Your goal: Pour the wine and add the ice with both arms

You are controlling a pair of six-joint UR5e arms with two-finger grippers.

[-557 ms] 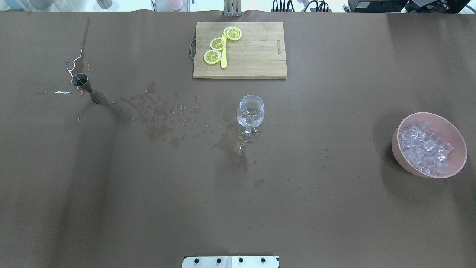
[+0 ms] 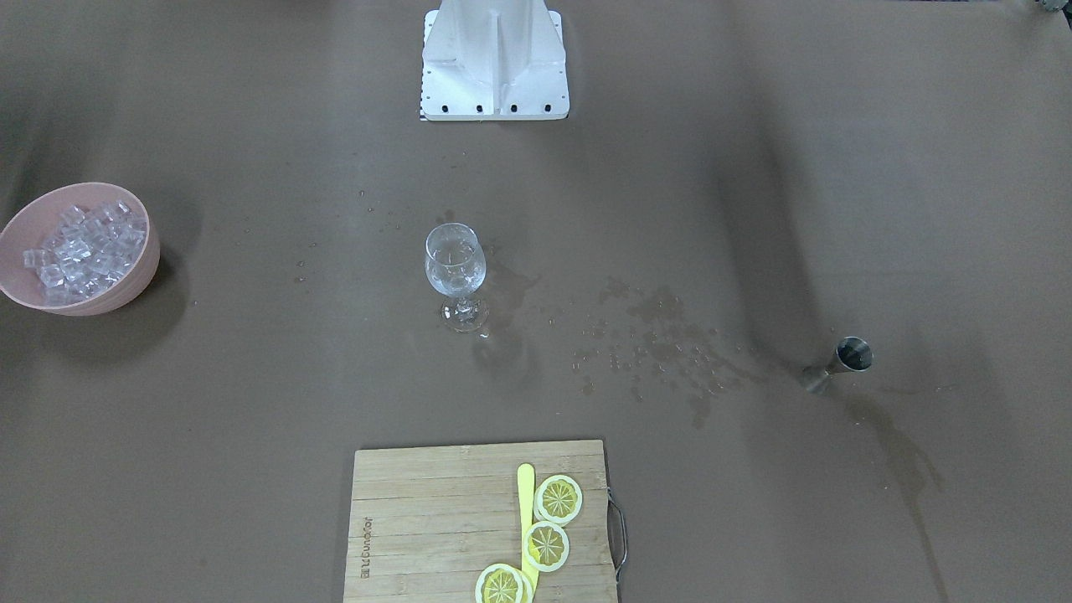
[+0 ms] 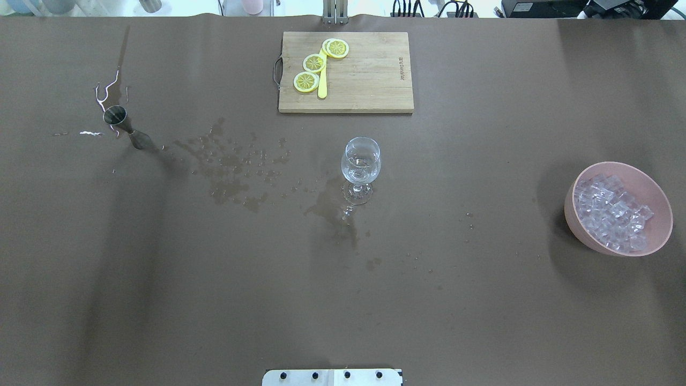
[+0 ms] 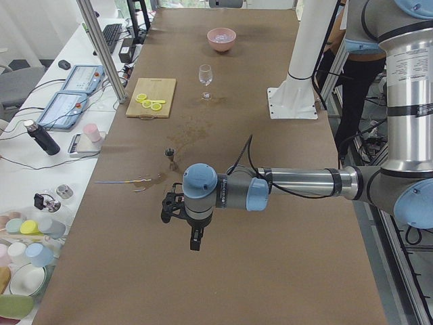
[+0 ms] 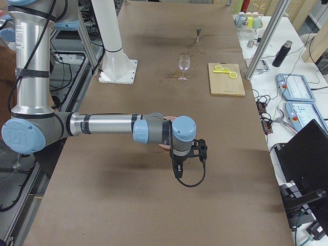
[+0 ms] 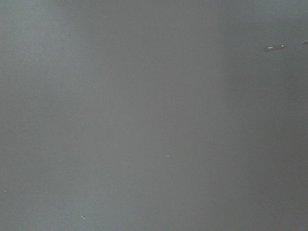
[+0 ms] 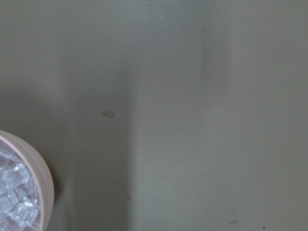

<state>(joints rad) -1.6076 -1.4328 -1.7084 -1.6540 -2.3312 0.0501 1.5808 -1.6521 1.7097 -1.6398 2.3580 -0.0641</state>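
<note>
overhead, front views opposed, steep down, share wine glass; side views along table; wrist views close above it.

The table carries one wine glass, one pink bowl holding many ice cubes, one metal jigger, and one cutting board with at least three lemon slices and one yellow stick.

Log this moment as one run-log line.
glass: upright, centre | ice: in pink bowl | jigger: upright, spills beside | left arm, right arm: above table, touching nothing
</note>
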